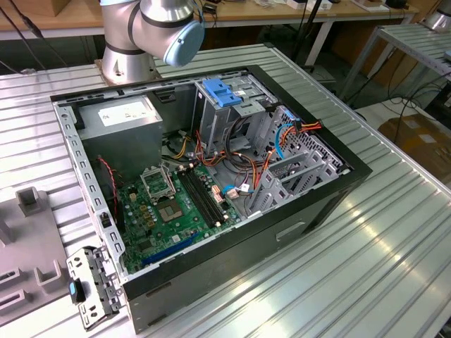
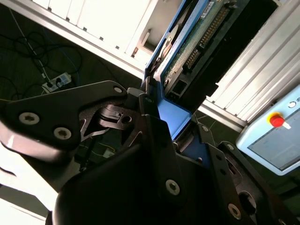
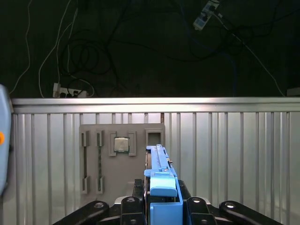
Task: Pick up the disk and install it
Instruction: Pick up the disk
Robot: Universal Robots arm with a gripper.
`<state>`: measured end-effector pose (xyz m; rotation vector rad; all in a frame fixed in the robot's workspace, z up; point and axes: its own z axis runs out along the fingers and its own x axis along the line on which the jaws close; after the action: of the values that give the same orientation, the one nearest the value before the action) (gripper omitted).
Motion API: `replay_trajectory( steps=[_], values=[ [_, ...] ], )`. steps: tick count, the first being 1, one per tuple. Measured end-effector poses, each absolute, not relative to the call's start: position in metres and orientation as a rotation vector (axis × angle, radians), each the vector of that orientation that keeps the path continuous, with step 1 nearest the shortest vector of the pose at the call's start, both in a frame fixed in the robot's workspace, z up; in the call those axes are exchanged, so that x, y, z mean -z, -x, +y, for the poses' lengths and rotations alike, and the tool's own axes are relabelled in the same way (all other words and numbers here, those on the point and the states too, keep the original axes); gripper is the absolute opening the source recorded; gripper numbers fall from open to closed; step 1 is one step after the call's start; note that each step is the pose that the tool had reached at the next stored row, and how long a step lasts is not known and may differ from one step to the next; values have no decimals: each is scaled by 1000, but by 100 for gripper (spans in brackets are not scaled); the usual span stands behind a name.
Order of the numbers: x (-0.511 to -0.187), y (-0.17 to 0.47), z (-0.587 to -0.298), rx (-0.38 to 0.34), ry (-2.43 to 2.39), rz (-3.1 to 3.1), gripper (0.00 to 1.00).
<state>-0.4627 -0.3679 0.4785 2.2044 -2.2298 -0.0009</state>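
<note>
- The gripper (image 2: pixel 171 123) is clenched on the disk (image 2: pixel 197 37), its black fingers (image 2: pixel 140 101) pressing in on the end that carries the blue plastic rail (image 2: pixel 174 117).
- In the second wrist view the drive juts out from the jaws, with its green circuit board and connector row showing.
- In the first wrist view the disk (image 3: pixel 158 159) is seen edge-on, held clear of the ribbed metal table (image 3: pixel 234 154). It hangs over a grey parts tray (image 3: pixel 93 159) that has a processor chip (image 3: pixel 122 144) seated in it.
- Exactly where the pads meet the drive is hidden by the rail, so the grip appears to be on the rail end rather than on the metal body.
- In the exterior view the open computer case (image 1: pixel 338 184) lies on its side, with the motherboard (image 1: pixel 169 204) and the light-blue bracket (image 1: pixel 222 91) above the drive cage.
- Judged from this, the pick-up is done. The install is not, since the drive is held away from the case.
</note>
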Motion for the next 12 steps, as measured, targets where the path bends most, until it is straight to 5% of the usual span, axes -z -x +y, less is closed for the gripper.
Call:
replay_trajectory(
  steps=[12],
  values=[
    [-483, 462, -368, -8, -2200, -2226, 37]
  ],
)
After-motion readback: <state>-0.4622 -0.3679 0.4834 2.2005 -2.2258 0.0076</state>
